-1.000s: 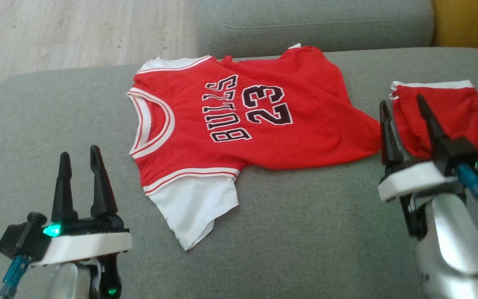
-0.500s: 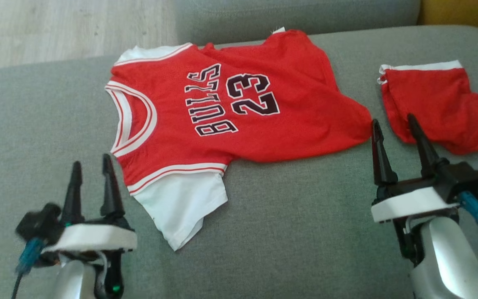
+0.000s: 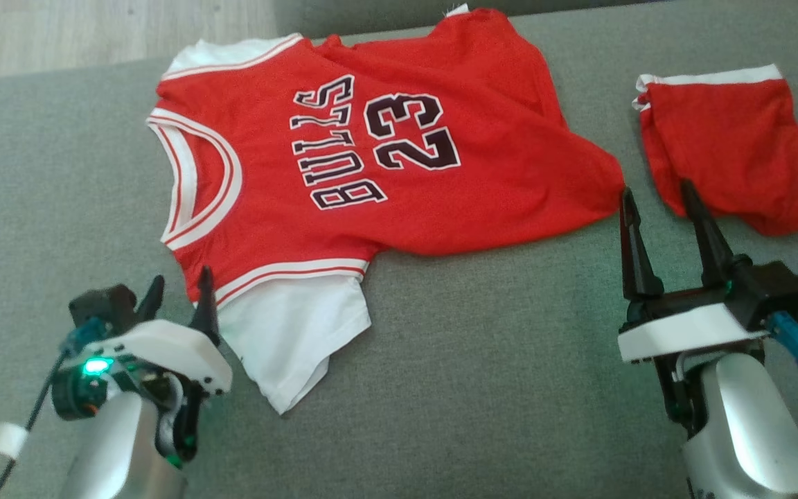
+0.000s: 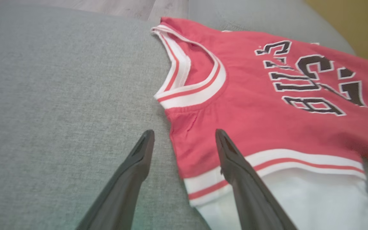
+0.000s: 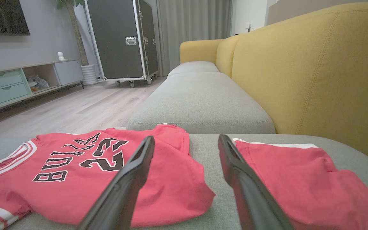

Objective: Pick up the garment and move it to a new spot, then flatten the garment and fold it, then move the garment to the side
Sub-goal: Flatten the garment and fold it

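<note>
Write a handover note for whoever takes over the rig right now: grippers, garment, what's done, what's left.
Left gripper: open, empty, straddling the shoulder edge of the jersey, one finger over cloth and one over the grey cushion.
Right gripper: open, empty, pointing at the gap between the jersey's hem and the red shorts.
Jersey: spread face up, lettering showing, hem end wrinkled, not folded.
Done: nothing evident from how the jersey lies.
Left: grasp it, relocate, flatten, fold, set aside.

I count one jersey (image 3: 399,159), one pair of shorts (image 3: 731,152), one sofa (image 5: 200,105), one black case (image 5: 120,38), one plant (image 5: 88,75), and two grippers: my left gripper (image 3: 181,276) and right gripper (image 3: 655,187).
</note>
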Controlling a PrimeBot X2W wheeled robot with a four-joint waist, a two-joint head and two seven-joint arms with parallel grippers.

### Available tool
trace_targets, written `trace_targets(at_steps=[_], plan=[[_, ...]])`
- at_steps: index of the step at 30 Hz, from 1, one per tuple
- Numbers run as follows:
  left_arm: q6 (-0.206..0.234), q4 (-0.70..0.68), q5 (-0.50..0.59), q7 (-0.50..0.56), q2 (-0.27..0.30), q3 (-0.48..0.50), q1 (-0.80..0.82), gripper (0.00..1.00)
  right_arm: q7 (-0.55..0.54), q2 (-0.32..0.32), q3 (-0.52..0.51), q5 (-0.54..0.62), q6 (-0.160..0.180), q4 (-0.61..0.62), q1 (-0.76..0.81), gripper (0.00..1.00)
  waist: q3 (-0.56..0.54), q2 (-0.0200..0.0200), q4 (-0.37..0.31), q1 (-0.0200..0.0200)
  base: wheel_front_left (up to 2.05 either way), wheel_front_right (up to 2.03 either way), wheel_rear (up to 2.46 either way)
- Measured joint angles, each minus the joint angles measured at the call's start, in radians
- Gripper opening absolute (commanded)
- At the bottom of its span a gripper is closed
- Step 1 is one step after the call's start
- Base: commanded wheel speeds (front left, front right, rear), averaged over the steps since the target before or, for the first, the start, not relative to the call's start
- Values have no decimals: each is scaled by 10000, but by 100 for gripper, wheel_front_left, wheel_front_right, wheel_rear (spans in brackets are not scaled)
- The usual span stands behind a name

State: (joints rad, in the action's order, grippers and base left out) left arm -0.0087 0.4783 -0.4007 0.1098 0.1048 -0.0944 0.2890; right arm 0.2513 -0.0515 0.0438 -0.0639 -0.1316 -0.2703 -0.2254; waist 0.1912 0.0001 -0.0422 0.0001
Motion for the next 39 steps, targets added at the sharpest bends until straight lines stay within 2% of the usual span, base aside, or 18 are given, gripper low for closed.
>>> trace_targets(at_steps=[6, 14, 15, 16, 17, 19, 25, 29, 35, 39], plan=[[65, 922, 56, 556, 282, -56, 670, 100, 0, 0, 6, -127, 0, 92, -287, 100, 376, 0, -153, 0, 0, 0, 0], [-541, 1565, -63, 840, 431, -274, 1476, 100, 12, 0, -153, -140, 0, 88, -326, 100, 614, 0, -261, -1, 0, 0, 0], [-596, 1616, -92, 859, 456, -318, 1504, 69, 12, 0, -151, -140, 0, 88, -329, 100, 611, 0, -264, -2, 0, 0, 0], [-637, 1643, -136, 922, 479, -334, 1535, 15, 12, 0, -150, -142, 0, 88, -334, 100, 608, 0, -265, -2, 0, 0, 0], [-698, 1666, -167, 928, 497, -347, 1563, 0, 12, 0, -148, -144, 2, 88, -341, 100, 608, 0, -266, -1, 0, 0, 0], [-807, 1680, -249, 955, 510, -385, 1566, 0, 12, 0, -140, -176, 0, 104, -383, 100, 622, 0, -269, -2, 0, 0, 0], [-838, 1647, -136, 602, 1160, -374, 1871, 0, 12, 0, -121, -213, 0, 274, -572, 100, 837, 0, -282, -1, 0, 0, 0], [-888, 1630, 67, 502, 1766, -372, 2751, 0, 13, 0, -113, -215, 0, 293, -615, 100, 1033, 0, -307, -1, 0, 0, 0], [-1022, 1858, 337, 566, 2299, -698, 3938, 0, 13, 0, 4, -242, 0, 295, -824, 100, 1251, 0, -381, 0, 0, 0, 0], [-1078, 2288, 422, 708, 2458, -1003, 4437, 0, 17, 0, 44, -242, 0, 286, -924, 100, 1348, 0, -425, 0, 0, 0, 0]])
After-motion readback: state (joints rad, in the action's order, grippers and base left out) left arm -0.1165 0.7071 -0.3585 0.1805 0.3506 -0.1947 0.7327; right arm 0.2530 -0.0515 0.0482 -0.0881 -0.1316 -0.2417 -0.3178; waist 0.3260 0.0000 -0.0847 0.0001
